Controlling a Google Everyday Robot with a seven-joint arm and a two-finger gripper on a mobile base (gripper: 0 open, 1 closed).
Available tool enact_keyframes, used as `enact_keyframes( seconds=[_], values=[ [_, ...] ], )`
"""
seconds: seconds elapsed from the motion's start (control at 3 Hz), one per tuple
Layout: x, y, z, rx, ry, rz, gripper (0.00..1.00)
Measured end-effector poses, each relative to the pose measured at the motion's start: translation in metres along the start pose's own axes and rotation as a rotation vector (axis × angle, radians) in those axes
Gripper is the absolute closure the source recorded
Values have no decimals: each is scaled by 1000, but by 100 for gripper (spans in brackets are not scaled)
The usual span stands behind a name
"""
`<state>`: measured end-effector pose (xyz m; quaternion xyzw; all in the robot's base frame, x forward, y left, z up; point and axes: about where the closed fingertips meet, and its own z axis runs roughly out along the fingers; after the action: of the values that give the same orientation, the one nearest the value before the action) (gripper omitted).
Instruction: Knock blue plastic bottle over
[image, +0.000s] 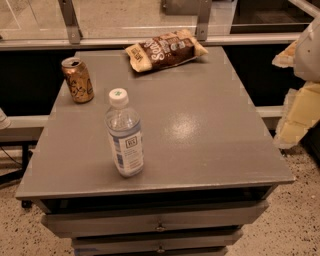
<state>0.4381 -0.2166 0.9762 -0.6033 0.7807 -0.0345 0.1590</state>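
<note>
The bottle (124, 134) stands upright on the grey surface (200, 130), toward 8 o'clock from its middle, with its white cap on and its label facing the camera. 1 gold can (77, 80) stands upright at 10 o'clock, apart from the bottle. 1 bag (165, 50) of snacks lies flat at 12 o'clock, near the far edge. The tool (302, 107) hangs at 3 o'clock, beyond the surface's right edge and well apart from the bottle. I cannot tell whether it is open or closed.

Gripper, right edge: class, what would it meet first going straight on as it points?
The gripper seems aimed down beside the table: probably the floor first, though depth is unclear.
</note>
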Motion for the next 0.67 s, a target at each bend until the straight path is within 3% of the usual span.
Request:
enact_keyframes(
  seconds=[0.67],
  values=[
    [-3, 1, 3, 1, -25, 6, 0]
  ],
)
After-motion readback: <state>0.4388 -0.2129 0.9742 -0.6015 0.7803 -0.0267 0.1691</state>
